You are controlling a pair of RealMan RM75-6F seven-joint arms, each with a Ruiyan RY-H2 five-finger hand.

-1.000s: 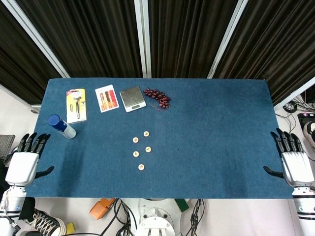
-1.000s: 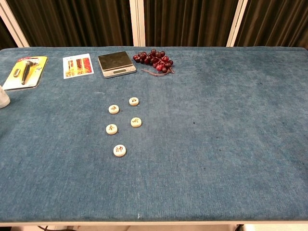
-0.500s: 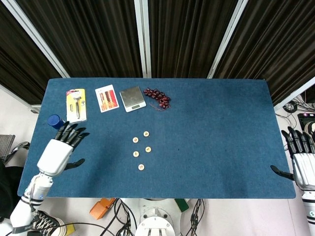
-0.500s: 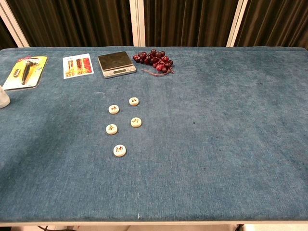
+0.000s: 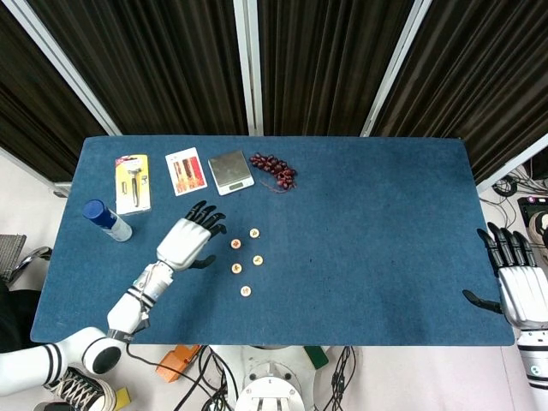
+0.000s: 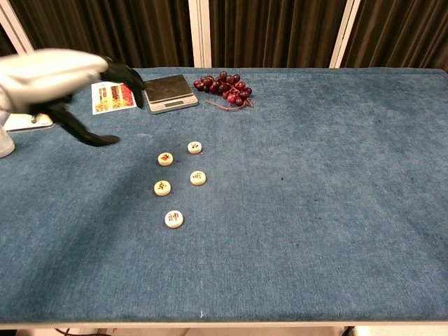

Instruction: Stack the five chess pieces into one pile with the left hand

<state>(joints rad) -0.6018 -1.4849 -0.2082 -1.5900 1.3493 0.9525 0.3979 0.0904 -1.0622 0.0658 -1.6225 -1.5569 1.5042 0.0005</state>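
Note:
Several round cream chess pieces lie apart and flat on the blue table: one at the far right [image 5: 254, 232] [image 6: 194, 147], one to its left [image 5: 235, 244] [image 6: 165, 159], one in the middle [image 5: 258, 260] [image 6: 198, 178], one lower left [image 5: 236, 268] [image 6: 162, 187] and the nearest [image 5: 246, 291] [image 6: 173, 219]. My left hand [image 5: 188, 239] [image 6: 59, 73] hovers open just left of the pieces, fingers spread, holding nothing. My right hand [image 5: 518, 287] hovers open at the table's right edge; the chest view does not show it.
Along the far side lie a yellow tool pack [image 5: 132, 182], a card [image 5: 186, 170] [image 6: 113, 96], a small scale [image 5: 230, 171] [image 6: 168, 92] and dark red grapes [image 5: 274, 169] [image 6: 224, 87]. A blue-capped bottle [image 5: 107, 220] lies at the left.
My left hand has swept from the table's left edge rightward over the table to just beside the pieces. The pieces have not moved; the right hand has barely shifted.

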